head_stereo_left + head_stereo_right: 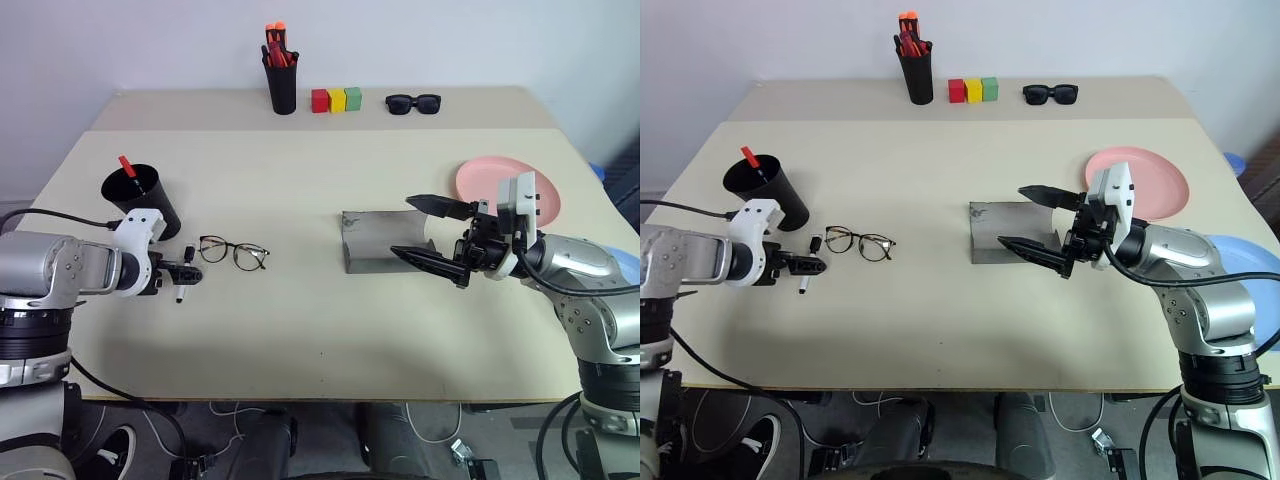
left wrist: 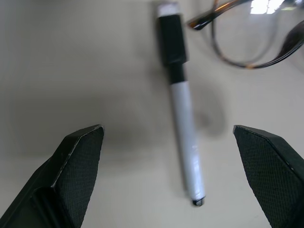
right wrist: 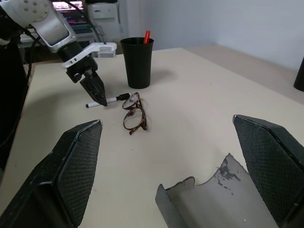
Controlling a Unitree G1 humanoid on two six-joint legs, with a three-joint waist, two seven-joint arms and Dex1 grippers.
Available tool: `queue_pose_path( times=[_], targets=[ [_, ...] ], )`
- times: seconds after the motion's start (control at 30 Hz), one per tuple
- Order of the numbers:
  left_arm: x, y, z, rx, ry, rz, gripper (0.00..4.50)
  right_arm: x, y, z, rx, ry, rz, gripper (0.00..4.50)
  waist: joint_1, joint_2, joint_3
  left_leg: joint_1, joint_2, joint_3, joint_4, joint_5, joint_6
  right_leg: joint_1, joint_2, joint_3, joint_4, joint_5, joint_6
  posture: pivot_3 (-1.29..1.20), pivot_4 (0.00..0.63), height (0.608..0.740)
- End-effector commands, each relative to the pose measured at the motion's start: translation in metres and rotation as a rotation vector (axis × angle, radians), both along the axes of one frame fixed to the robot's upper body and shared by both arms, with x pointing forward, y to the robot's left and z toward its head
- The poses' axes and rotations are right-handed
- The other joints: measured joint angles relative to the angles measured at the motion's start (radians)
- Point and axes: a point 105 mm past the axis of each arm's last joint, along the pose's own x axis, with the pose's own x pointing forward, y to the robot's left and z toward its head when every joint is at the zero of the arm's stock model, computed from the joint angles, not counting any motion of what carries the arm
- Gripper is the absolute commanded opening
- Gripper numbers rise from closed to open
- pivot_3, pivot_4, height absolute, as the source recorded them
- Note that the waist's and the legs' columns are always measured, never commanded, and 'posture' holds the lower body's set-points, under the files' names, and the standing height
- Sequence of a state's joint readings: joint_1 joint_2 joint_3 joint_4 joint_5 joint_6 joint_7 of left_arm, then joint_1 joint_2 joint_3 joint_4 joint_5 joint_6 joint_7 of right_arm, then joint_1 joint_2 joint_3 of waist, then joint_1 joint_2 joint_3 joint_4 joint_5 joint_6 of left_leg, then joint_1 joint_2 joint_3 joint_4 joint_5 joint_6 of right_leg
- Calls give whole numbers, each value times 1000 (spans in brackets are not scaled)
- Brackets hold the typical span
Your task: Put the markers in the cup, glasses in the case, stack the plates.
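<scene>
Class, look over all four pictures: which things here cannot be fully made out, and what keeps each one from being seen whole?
- Red-tipped marker: only the tip rises above the cup; the cup wall hides the body.
- Light blue plate: the right arm covers part of it in the right eye view.
- Glasses: cut off by the left wrist view's edge.
- White marker: in the eye views, partly hidden behind the left gripper.

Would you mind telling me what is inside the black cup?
A red-tipped marker sticks out of the cup; its lower part and the cup's bottom are hidden by the wall.

blue plate (image 1: 1250,262) cut off by edge
</scene>
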State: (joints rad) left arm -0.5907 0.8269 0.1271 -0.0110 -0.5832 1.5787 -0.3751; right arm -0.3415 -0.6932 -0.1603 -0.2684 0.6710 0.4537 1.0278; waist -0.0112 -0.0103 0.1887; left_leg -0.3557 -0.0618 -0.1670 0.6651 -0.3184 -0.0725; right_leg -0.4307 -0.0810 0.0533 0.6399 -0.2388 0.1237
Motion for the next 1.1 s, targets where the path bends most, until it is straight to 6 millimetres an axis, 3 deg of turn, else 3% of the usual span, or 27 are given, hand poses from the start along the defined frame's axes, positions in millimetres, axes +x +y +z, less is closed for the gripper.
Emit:
queue_pose_path(
  times=[0.03,0.7,0.83,1.1],
  targets=[
    [12,6,11,44,-62,20,4465,-2,0,7,6,-37,3,4500,-2,0,0,0,0,0,0,0,0,0,0,0,0,0,0,0,150,740],
    [41,-4,8,29,-85,45,4465,0,-7,6,0,-36,-42,4500,-2,0,0,0,0,0,0,1,-1,0,0,0,1,0,0,0,150,740],
    [41,-6,6,24,-74,41,2813,1,-7,6,2,-37,-48,4500,-3,0,0,0,0,0,0,1,-1,0,0,0,1,0,0,0,150,740],
    [36,-11,4,26,-57,5,2813,4,-7,7,0,-42,-52,4500,-3,0,0,0,0,0,0,0,-1,0,0,0,1,0,0,0,150,740]
  ],
)
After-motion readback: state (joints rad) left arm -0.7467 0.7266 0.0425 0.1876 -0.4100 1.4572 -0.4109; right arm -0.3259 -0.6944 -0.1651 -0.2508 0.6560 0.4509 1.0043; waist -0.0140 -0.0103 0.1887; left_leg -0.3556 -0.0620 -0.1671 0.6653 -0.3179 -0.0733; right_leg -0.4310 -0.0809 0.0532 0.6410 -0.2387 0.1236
